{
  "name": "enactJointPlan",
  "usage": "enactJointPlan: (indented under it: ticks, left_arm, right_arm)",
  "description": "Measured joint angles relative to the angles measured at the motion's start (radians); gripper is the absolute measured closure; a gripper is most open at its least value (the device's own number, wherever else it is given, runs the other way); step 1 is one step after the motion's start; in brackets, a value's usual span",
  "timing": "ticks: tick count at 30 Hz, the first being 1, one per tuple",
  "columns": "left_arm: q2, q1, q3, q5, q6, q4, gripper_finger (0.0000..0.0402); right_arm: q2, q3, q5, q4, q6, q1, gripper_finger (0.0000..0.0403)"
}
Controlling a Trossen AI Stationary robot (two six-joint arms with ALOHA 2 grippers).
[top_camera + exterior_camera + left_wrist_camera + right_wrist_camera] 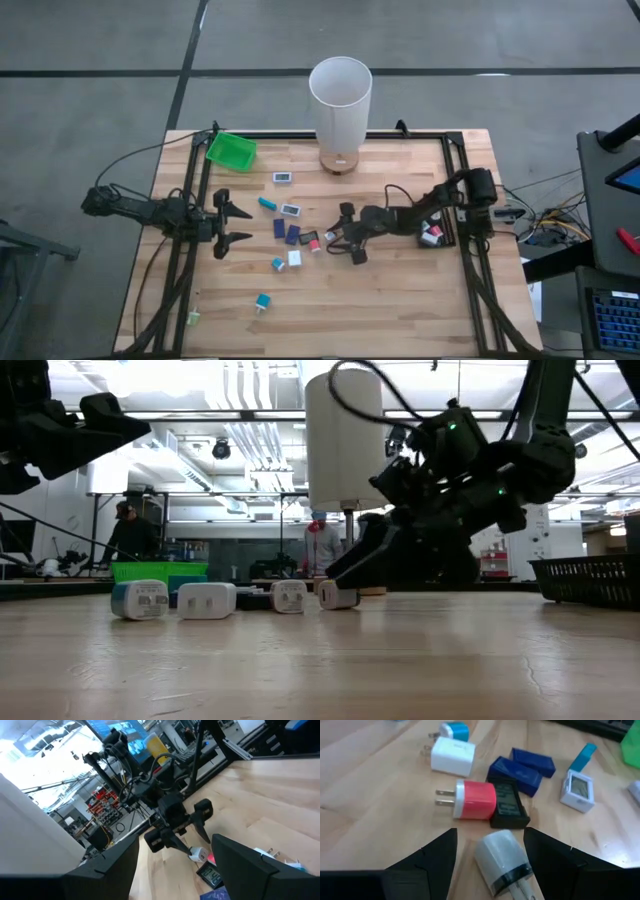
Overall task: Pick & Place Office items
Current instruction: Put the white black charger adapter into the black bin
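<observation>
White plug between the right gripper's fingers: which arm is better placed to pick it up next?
The right arm. The right gripper is open and straddles the white plug on the table. The left gripper, also open, hovers away past the cluster of office items.

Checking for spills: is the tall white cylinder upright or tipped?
Upright. The white cylinder stands on its base at the table's far edge, open mouth facing up.
</observation>
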Motion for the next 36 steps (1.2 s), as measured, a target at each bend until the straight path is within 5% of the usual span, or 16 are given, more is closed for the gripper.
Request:
enactJointPlan:
  ticks: [15, 36]
  left_arm:
    - [0.019, 0.0, 0.0, 0.0, 0.0, 0.0, 0.0145]
    - [0.025, 0.0, 0.0, 0.0, 0.0, 0.0, 0.0145]
  right_arm:
    - [0.069, 0.055, 0.0, -0.029, 0.043, -0.01, 0.0179]
    - [0.061, 0.061, -0.004, -0.079, 0.063, -0.016, 0.0267]
